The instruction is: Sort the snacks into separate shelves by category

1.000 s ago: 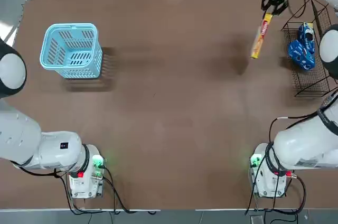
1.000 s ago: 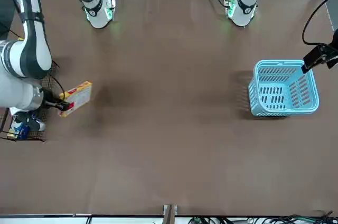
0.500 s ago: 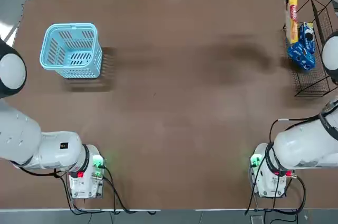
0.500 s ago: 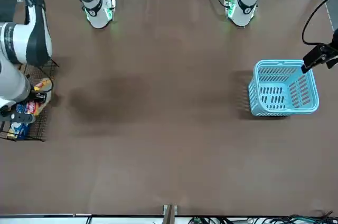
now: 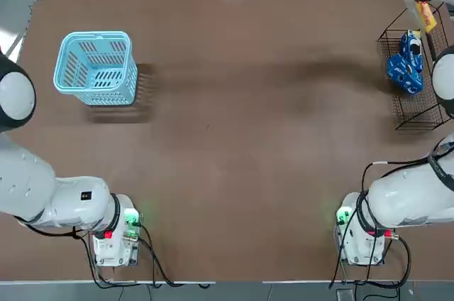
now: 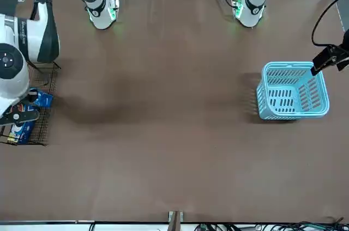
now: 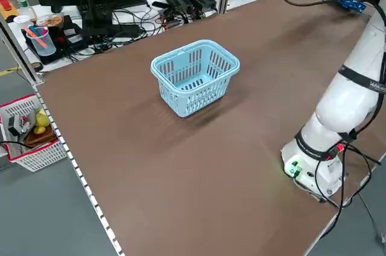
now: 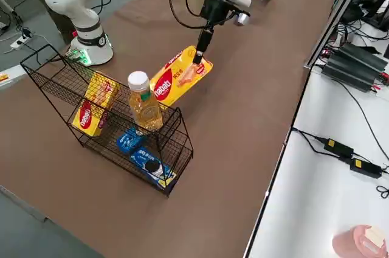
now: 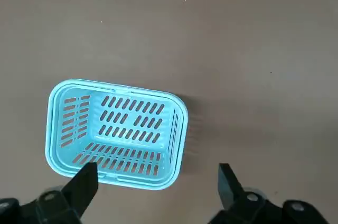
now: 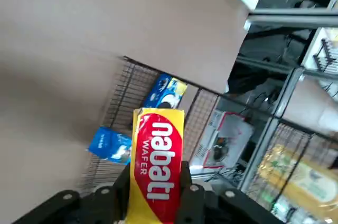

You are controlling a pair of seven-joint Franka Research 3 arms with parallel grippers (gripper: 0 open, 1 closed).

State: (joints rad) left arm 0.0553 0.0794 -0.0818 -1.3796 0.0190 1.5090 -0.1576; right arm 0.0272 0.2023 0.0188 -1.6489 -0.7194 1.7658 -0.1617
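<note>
A: Left gripper (image 9: 153,182) hangs above the blue basket (image 9: 117,133), fingers spread, holding nothing.

B: Right gripper (image 8: 199,53) pinches a yellow wafer box (image 8: 176,78), held just above the wire rack (image 8: 106,125).

A: Placing step, I judge. Another yellow box (image 8: 94,107) sits up top, blue packets (image 8: 144,160) below.

B: Next: lower it beside that box.

The right gripper (image 8: 199,57), jaws clamped on the yellow wafer box (image 8: 179,75), swung from over the open tabletop (image 5: 248,102) to above the wire rack (image 8: 115,130).
</note>
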